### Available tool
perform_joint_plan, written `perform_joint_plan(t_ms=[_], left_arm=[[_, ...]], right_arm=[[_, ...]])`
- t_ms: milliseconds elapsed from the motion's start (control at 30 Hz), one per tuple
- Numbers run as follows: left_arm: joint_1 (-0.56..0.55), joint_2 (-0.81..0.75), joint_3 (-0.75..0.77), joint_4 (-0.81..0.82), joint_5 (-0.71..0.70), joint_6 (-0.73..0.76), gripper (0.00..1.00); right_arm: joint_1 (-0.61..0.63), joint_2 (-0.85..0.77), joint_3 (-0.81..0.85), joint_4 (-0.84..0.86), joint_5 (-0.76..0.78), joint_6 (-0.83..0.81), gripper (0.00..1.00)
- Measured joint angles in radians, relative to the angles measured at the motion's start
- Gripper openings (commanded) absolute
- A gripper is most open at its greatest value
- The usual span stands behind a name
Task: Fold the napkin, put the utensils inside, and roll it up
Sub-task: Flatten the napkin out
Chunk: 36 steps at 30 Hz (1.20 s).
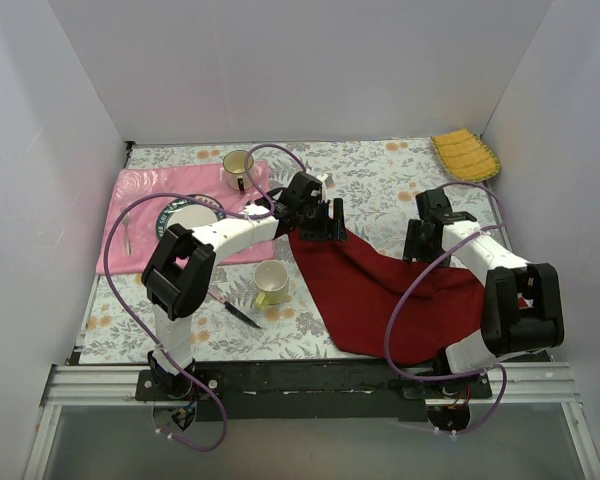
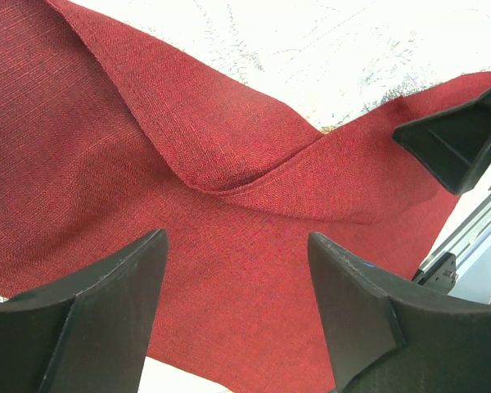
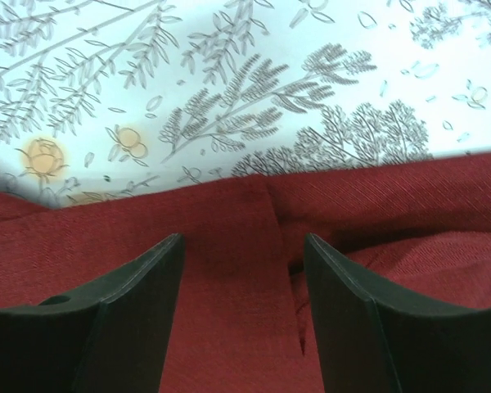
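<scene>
Left wrist, creased napkin [image 2: 106, 147] directly beneath left gripper [image 2: 236, 243], jaws spread apart

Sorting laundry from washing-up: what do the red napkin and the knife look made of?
Napkin: woven cloth, matte, perhaps cotton or linen; the weave shows up close and it lies in soft folds. Knife: dark handle, maybe plastic, with a thin blade, likely metal; too small here to judge the finish.
</scene>
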Motion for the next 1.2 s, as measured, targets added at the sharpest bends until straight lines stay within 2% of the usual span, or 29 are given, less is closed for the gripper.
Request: perform_joint_plan(t_ms=[300,500,700,767,833,900,933,1000,1033,1133,1200], left_arm=[[0.0,-0.005,0.0,-0.002,0.005,0.0,0.69],[0.0,-0.021,0.0,-0.003,0.009,0.0,0.69],[0.0,-0.03,0.0,-0.003,0.014,0.0,0.69],[0.0,-0.03,0.0,-0.003,0.016,0.0,0.69],[0.0,-0.031,0.0,-0.003,0.018,0.0,0.69],[0.0,-0.032,0.0,-0.003,0.019,0.0,0.69],[0.0,-0.032,0.0,-0.003,0.019,0.0,0.69],[0.0,-0.032,0.002,-0.005,0.021,0.0,0.69],[0.0,-0.032,0.002,-0.006,0.022,0.0,0.69],[0.0,-0.032,0.004,-0.006,0.024,0.0,0.69],[0.0,-0.032,0.005,-0.007,0.026,0.0,0.69]], right_arm=[[-0.011,0.074,-0.006,0.063,-0.093,-0.022,0.55],[-0.011,0.074,-0.036,0.092,-0.156,-0.032,0.42],[-0.011,0.068,-0.038,0.099,-0.186,-0.049,0.22],[-0.011,0.064,-0.037,0.101,-0.186,-0.054,0.09],[-0.011,0.061,-0.034,0.103,-0.186,-0.061,0.02],[-0.011,0.061,-0.027,0.104,-0.186,-0.064,0.02],[-0.011,0.061,-0.024,0.104,-0.186,-0.066,0.06],[-0.011,0.06,-0.012,0.101,-0.173,-0.067,0.18],[-0.011,0.06,-0.007,0.1,-0.161,-0.063,0.31],[-0.011,0.059,0.009,0.093,-0.105,-0.059,0.51],[-0.012,0.06,0.014,0.092,-0.073,-0.052,0.55]])
